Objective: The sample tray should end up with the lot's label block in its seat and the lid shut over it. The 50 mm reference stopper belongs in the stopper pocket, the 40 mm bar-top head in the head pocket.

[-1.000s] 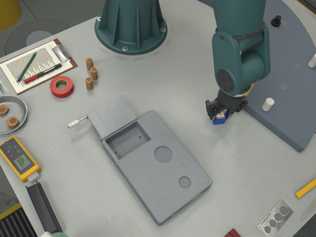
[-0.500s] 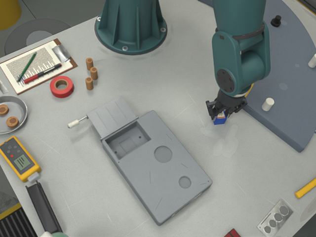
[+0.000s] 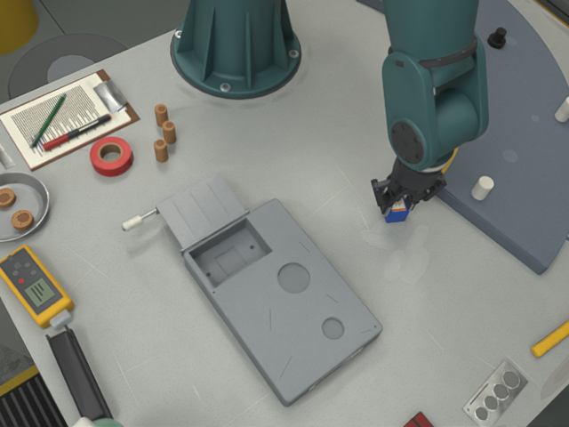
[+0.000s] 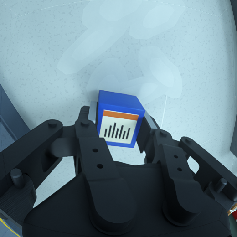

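The grey sample tray (image 3: 280,294) lies in the middle of the table with its lid (image 3: 200,209) swung open, showing an empty square seat (image 3: 231,253), a larger round pocket (image 3: 293,277) and a smaller one (image 3: 332,328), both empty. To the tray's right, I hold the blue label block (image 3: 397,214) (image 4: 119,118) in my closed gripper (image 3: 399,201) (image 4: 119,124), low over the table. Its barcode label faces the wrist camera.
Behind the tray stand the arm's base (image 3: 236,43), three cork stoppers (image 3: 163,131), a red tape roll (image 3: 111,156) and a clipboard (image 3: 69,117). A dark blue platform (image 3: 514,138) with white pegs (image 3: 482,187) lies right. A dish (image 3: 18,206) and yellow meter (image 3: 34,285) sit left.
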`<state>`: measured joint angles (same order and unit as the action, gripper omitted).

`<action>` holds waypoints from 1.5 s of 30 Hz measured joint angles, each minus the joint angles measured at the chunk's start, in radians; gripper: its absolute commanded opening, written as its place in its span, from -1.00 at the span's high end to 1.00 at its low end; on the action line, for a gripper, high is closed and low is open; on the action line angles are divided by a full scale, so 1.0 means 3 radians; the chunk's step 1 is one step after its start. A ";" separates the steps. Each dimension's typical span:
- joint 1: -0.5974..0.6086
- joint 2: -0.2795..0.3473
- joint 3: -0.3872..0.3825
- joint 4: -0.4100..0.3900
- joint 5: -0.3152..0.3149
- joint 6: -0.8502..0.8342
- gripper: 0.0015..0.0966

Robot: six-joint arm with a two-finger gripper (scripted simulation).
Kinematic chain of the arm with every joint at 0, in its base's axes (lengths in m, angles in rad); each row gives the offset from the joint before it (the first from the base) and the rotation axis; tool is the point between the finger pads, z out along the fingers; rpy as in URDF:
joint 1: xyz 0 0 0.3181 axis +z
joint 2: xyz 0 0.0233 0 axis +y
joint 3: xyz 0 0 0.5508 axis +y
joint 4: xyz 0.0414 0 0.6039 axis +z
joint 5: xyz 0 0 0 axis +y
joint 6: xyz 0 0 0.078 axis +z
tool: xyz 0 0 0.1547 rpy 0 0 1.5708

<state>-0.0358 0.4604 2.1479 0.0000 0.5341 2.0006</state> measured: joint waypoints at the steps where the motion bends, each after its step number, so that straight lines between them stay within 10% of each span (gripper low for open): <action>1: 0.0000 -0.0024 0.0002 0.0000 0.0023 0.0000 0.86; 17: 0.0000 -0.0582 -0.0001 0.0000 0.0574 0.0000 0.86; 45: -0.0616 -0.0766 0.0126 0.0000 0.0637 -0.1078 0.86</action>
<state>-0.2207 0.2308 2.1857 0.0000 0.7253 1.6772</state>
